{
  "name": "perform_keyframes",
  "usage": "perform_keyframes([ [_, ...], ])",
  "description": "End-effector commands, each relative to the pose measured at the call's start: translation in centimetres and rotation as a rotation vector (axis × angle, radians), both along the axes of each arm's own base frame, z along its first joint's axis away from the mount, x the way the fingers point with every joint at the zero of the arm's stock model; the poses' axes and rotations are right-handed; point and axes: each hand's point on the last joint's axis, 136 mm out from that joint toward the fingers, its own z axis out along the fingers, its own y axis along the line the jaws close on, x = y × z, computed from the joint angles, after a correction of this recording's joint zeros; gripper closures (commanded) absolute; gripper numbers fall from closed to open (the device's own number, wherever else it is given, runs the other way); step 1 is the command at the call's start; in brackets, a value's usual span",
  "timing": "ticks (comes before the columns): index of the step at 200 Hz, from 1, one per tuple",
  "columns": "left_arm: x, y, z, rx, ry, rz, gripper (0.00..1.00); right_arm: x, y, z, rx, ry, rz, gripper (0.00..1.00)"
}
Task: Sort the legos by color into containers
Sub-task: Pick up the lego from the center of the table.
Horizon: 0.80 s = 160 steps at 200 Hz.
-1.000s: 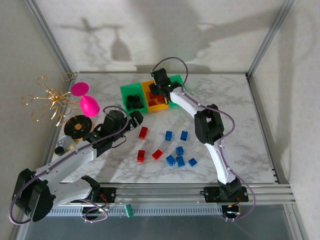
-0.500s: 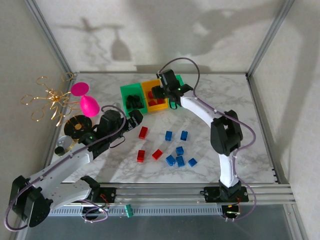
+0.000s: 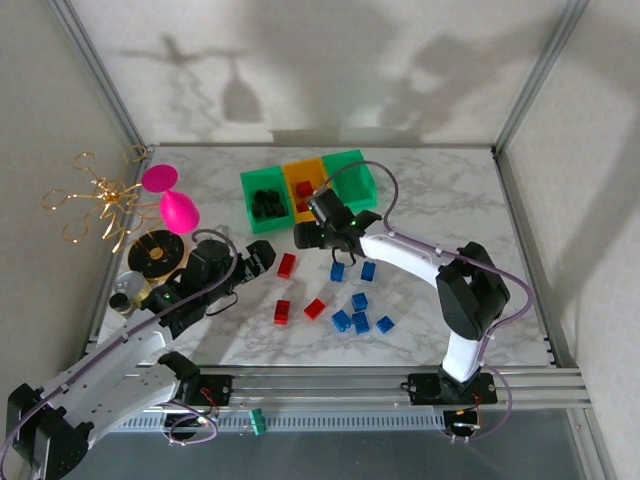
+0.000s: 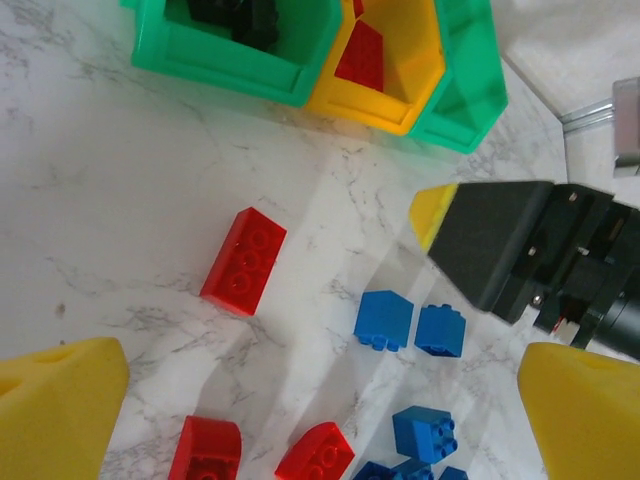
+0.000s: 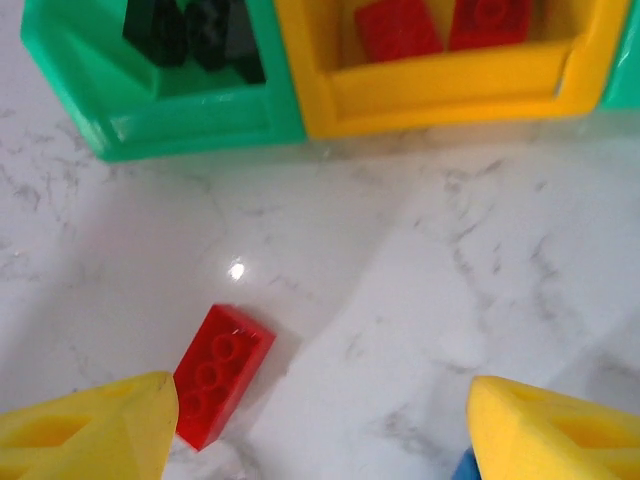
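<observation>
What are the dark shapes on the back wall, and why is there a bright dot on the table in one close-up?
Top external view: those are cast shadows on the back wall, one goblet-shaped. Right wrist view: the dot is light glare on the glossy table, just above a red brick; the yellow fingers at the bottom corners look blurred.

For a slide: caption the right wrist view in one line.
Open right hand near a loose red brick; black bricks in the green bin, red ones in the yellow bin.

Pink goblet toy (image 3: 172, 203), gold wire ornament (image 3: 97, 196), black-and-gold disc (image 3: 156, 252)
</observation>
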Motion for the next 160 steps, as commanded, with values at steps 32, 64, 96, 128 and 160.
perform_keyframes([
  [32, -1.6, 0.9, -1.5, 0.008, 0.032, 0.006, 0.0, -2.3, 1.7, -2.7, 0.039, 0.085, -0.097, 0.19],
  [64, -2.0, 1.8, -2.2, 0.024, 0.046, 0.04, 0.0, -2.9, 3.0, -4.6, 0.01, 0.119, -0.08, 0.16],
  [96, -2.2, 2.1, -2.2, 0.019, 0.036, 0.055, 0.0, -3.0, 3.8, -6.1, -0.007, 0.147, -0.082, 0.14],
  [128, -2.2, 2.6, -2.5, 0.034, 0.04, 0.077, 0.0, -3.2, 5.7, -6.6, 0.014, 0.16, -0.046, 0.12],
  [160, -2.2, 2.9, -2.5, 0.038, 0.04, 0.088, 0.0, -3.5, 6.8, -7.6, -0.003, 0.174, -0.04, 0.11],
])
